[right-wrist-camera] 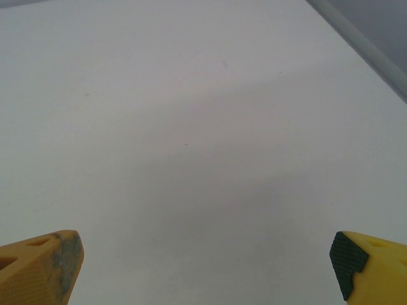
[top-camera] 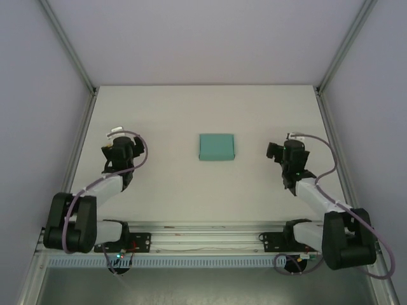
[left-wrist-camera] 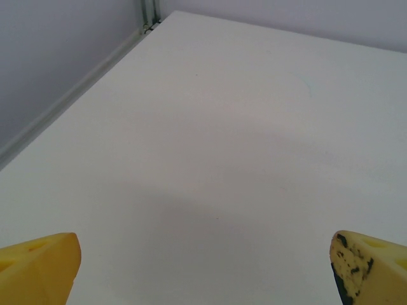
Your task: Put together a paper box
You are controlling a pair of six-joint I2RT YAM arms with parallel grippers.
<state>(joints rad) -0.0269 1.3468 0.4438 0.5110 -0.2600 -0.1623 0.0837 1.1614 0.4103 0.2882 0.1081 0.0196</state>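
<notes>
The paper box [top-camera: 216, 147] is a small teal-green rectangle lying on the white table [top-camera: 203, 108], midway between the two arms. My left gripper [top-camera: 118, 147] hangs over the table to the left of the box, well apart from it. Its yellow fingertips [left-wrist-camera: 39, 265] stand wide apart with only bare table between them, so my left gripper [left-wrist-camera: 206, 270] is open. My right gripper [top-camera: 287, 152] hovers to the right of the box, also clear of it. My right gripper [right-wrist-camera: 206, 267] is open, its yellow fingertips [right-wrist-camera: 41, 264] spread over bare table.
Grey enclosure walls with aluminium posts [top-camera: 70, 51] ring the table. A wall edge [left-wrist-camera: 76, 89] runs along the left side in the left wrist view, and another edge [right-wrist-camera: 362, 44] lies at the upper right in the right wrist view. The arm bases sit on a rail [top-camera: 203, 235] at the near edge.
</notes>
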